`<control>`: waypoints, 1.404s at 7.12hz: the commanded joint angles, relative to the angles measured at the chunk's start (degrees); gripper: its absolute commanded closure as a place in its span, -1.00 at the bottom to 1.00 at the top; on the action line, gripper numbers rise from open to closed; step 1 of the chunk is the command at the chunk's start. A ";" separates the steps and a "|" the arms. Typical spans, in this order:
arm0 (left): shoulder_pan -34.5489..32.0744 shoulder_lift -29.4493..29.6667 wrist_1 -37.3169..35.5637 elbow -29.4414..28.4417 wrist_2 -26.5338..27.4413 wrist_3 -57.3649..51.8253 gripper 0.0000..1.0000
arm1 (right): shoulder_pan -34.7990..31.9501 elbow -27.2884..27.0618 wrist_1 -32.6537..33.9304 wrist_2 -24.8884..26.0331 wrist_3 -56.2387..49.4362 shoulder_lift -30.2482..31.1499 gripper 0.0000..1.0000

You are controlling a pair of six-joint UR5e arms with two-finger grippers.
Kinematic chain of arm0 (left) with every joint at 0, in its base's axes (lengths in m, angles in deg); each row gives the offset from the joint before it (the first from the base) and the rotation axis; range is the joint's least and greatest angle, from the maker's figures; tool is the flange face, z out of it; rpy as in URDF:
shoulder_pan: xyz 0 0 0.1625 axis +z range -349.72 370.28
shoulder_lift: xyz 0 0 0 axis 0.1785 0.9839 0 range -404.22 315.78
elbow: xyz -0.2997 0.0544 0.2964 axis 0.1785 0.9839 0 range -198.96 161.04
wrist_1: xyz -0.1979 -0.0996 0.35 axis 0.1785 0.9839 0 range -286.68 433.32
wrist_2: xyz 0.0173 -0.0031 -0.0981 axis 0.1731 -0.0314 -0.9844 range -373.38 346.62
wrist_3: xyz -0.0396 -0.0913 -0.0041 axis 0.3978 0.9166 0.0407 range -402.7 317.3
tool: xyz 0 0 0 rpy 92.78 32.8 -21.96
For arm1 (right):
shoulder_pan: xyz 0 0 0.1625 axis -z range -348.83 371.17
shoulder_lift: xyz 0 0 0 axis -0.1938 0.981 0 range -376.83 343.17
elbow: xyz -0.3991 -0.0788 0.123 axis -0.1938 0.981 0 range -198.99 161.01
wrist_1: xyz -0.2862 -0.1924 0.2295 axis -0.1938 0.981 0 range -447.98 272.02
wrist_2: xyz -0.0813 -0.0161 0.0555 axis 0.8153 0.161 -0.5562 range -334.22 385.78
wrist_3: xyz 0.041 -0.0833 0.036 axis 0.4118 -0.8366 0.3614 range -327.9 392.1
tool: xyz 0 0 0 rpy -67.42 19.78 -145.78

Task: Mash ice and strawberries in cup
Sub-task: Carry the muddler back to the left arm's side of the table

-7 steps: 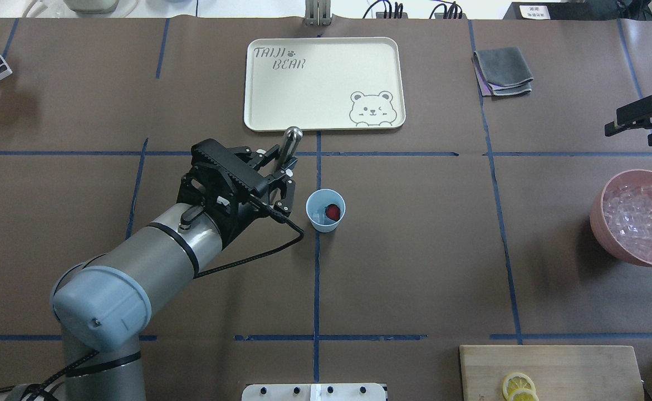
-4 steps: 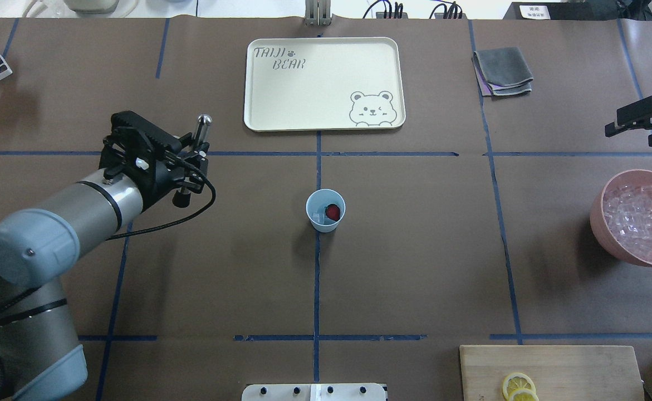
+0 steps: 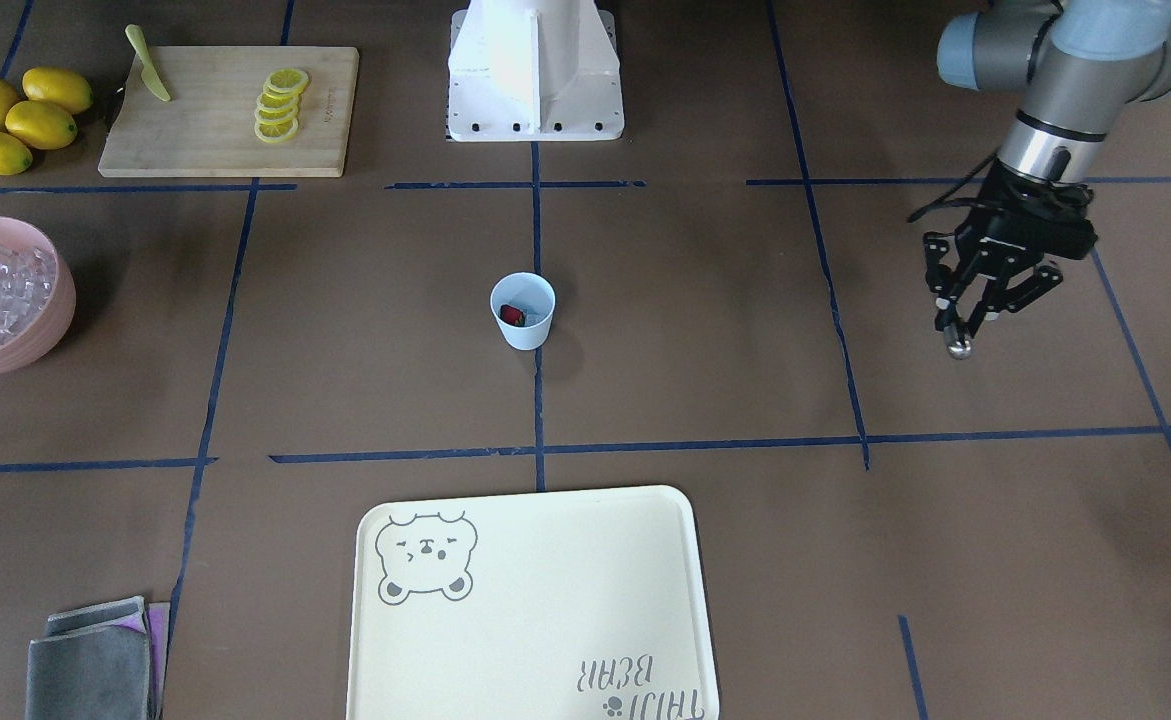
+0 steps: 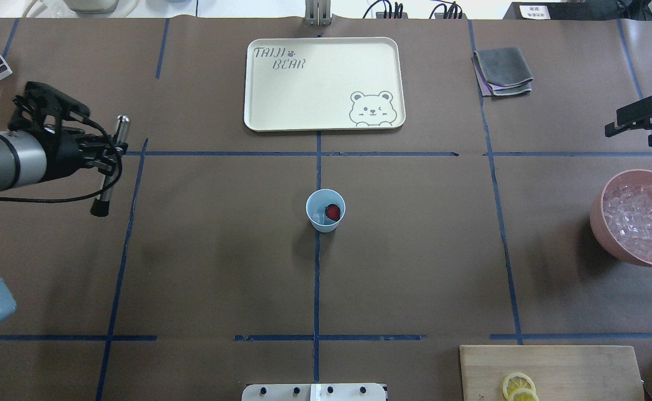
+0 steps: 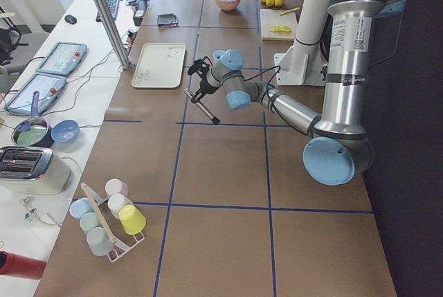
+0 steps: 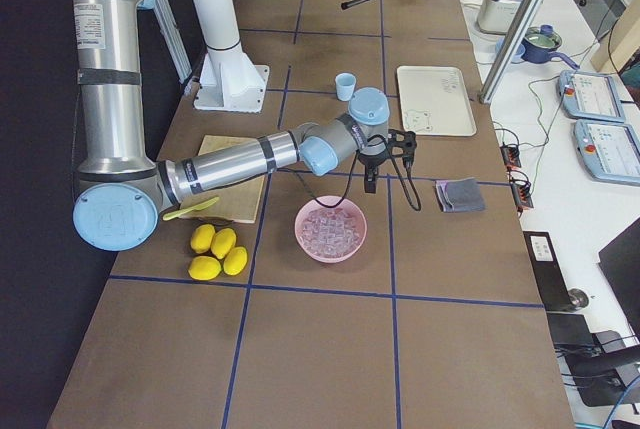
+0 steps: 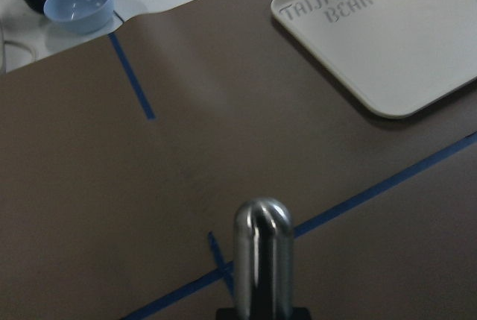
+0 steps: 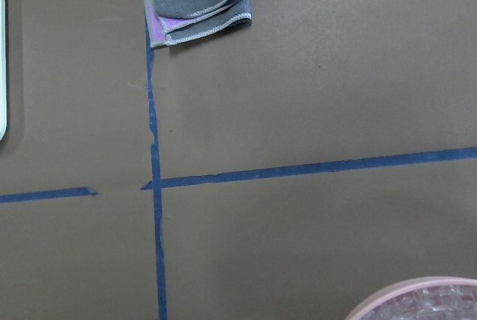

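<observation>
Pale blue plastic forms the small cup [image 4: 326, 210] that we see at the centre of the brown tabletop [image 4: 415, 267]. Inside it lie one dark red strawberry [image 4: 333, 211] piece on the 3 o'clock side and clear ice [image 4: 317, 216] on the 8 o'clock side. Well apart from the cup, at 9 o'clock, the left claw [image 4: 109, 159] is clamped on a metal pestle [image 4: 121, 127]. Far out at 3 o'clock, a pink bowl [image 4: 598, 223] is heaped with ice cubes [image 4: 640, 223]. The right claw [image 4: 618, 122], fingers apart, hovers near that bowl at 2 o'clock. A cream tray [image 4: 326, 83] printed with a bear lies at 12 o'clock.
</observation>
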 commanded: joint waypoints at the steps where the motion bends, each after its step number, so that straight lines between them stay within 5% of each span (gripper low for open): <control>1: -6.23 -5.04 -4.97 -4.86 -8.58 -0.15 1.00 | 0.13 -0.03 -0.09 0.00 0.03 0.00 -1.00; 5: -7.92 1.07 -28.17 -9.79 -11.97 -0.33 1.00 | 0.13 -0.12 -0.18 0.09 0.12 0.00 -1.00; 10: -7.84 3.81 -27.76 -16.39 -11.61 -7.80 1.00 | 0.22 -0.12 -0.09 0.09 0.12 0.09 -1.00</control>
